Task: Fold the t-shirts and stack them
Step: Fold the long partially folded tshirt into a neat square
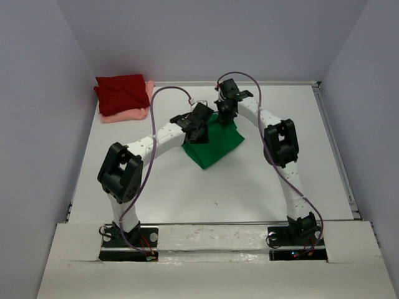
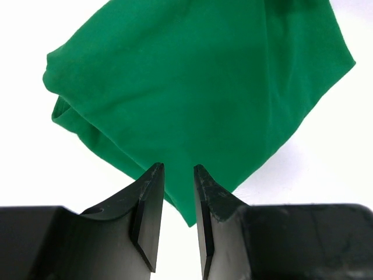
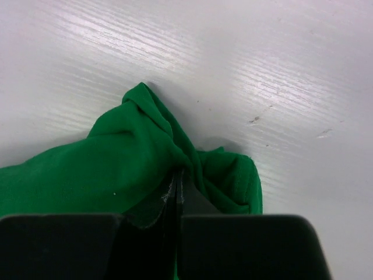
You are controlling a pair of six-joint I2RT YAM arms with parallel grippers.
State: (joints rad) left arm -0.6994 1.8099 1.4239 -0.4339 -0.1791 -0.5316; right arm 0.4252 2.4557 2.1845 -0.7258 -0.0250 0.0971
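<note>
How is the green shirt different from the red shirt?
The bright green cloth t-shirt lies loosely bunched mid-table; the dark red cloth t-shirt is folded in the far left corner. The right gripper pinches the green one; no gripper touches the red one. The red one rests on a salmon pink shirt; the green one on the white table. Both are plain cloth.

**Soft cloth, matt plastic, a faintly shiny table**

The bright green cloth t-shirt (image 2: 198, 87) is a soft, matt knit, smooth where it lies flat and creased where it is bunched. The dark red cloth shirt (image 1: 121, 92) and the salmon pink cloth shirt (image 1: 128, 115) look equally soft and dull. The white table (image 3: 280, 64) has a faint sheen, fine streaked grain and a few small scuffs. The jaws of the left gripper (image 2: 179, 169) and the right gripper (image 3: 176, 178) are black matt plastic, rubbed pale at the edges. The white arm shells (image 1: 163, 134) look like smooth plastic.
</note>
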